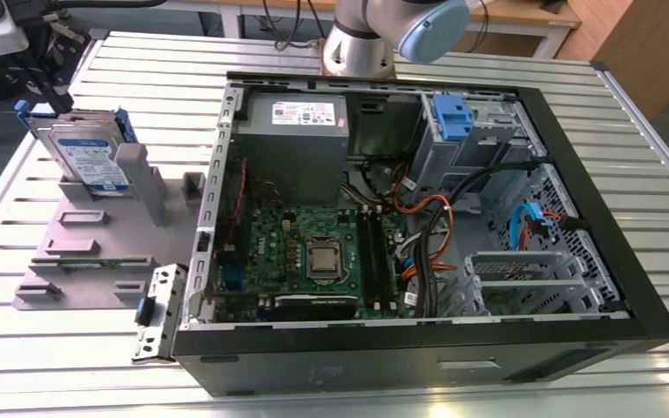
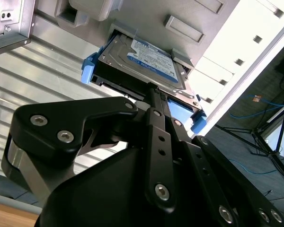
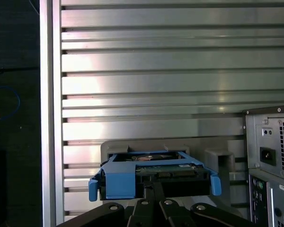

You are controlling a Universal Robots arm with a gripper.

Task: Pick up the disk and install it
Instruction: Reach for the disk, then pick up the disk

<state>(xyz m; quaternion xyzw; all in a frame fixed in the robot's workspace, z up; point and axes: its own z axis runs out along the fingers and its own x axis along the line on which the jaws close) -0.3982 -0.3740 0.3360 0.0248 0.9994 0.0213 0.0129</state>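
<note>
At the near end of the disk [image 2: 146,61], in the second wrist view, the pincer [image 2: 153,92] reaches the dark connector edge. We cannot confirm that it touches. We also cannot tell whether the pincer is apart, together or clamped on anything. In the first wrist view the pincer sits about midway along that end, between the two blue tabs [image 3: 93,189] of the carrier [image 3: 120,182] that frames the disk.

Outward: in the exterior view the disk stands on edge, a little tilted, label face showing. It sits in a slot of the grey holder [image 1: 102,235] on the slatted desk [image 1: 637,139]. The holder lies to the exterior view's left of the open case [image 1: 428,366], just beside its wall. The disk is well apart from the bay [image 1: 462,131] inside the case, so it is not installed, and we judge it not yet lifted.

Handling, our judgement:
- The metal body is stiff and fairly heavy for its bulk.
- Its bare faces are smooth and likely slippery.
- It is sensitive to shock, so knocks against the holder or case are a risk.
- The plastic carrier will flex and the tabs are springy, which makes both poor holds.
- The connector edge should not be pinched.
- The best hold is across the two flat metal faces, centred between the tabs.
</note>
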